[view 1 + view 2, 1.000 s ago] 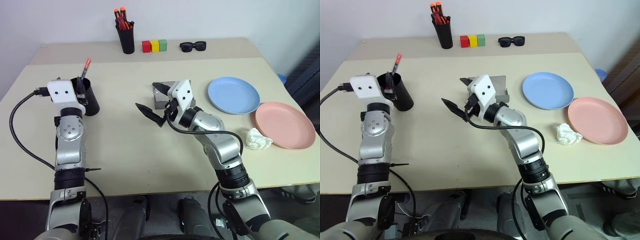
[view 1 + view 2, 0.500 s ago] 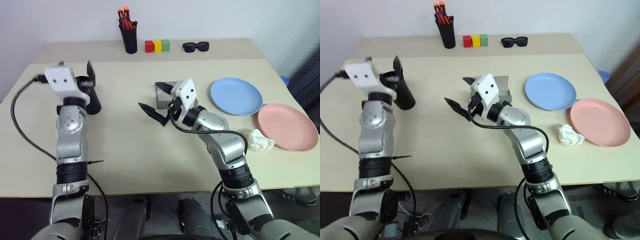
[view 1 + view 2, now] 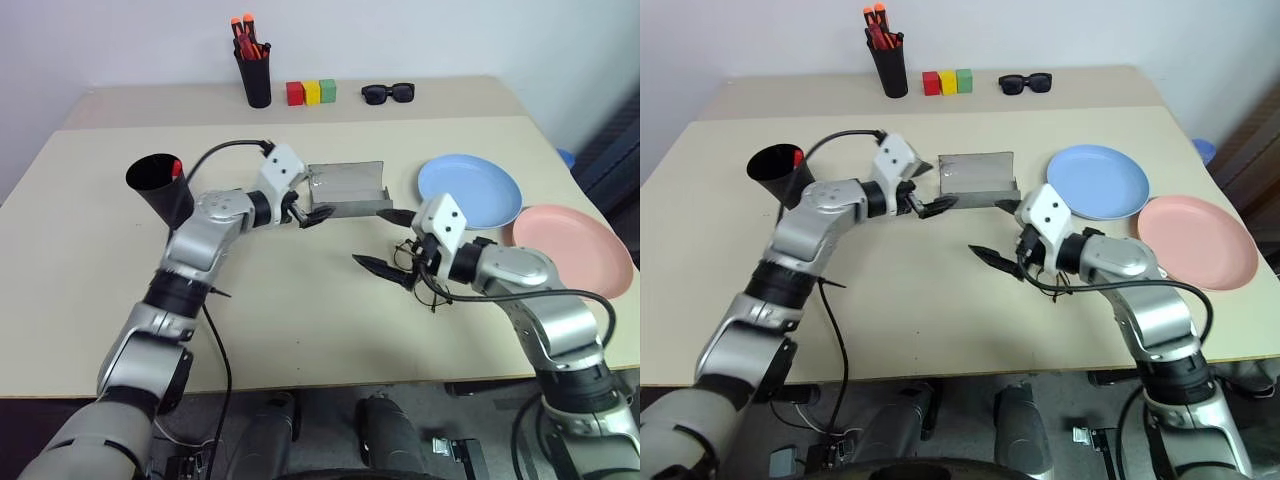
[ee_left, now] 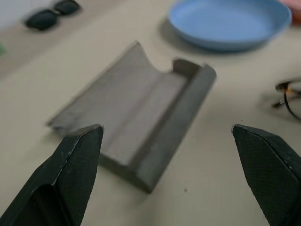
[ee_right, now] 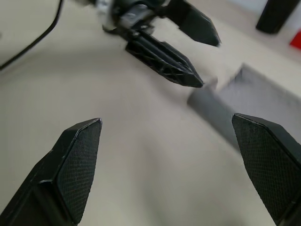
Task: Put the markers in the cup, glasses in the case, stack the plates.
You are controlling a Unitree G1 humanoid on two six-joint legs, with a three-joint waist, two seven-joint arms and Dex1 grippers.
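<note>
Case point(image 3: 345, 190) lies open at bench point(image 3: 300, 330) centre, long axis running 9-to-3; glasses point(image 4: 289, 96) lie on the bench at 4 o'clock of it, under the right gripper point(image 3: 392, 244), which is spread wide and empty; left gripper point(image 3: 312, 214), also wide and empty, is held at the case's 8 o'clock; right arm is judged nearer the glasses.

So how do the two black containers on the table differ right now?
The cup is wide, tapered and sits near the table's left edge; the pen holder is narrower, straighter and stands at the far edge beside the coloured blocks. The cup shows a single red tip at its rim; the pen holder holds a bunch of red and orange-capped markers. Both are plain black and open-topped.
</note>
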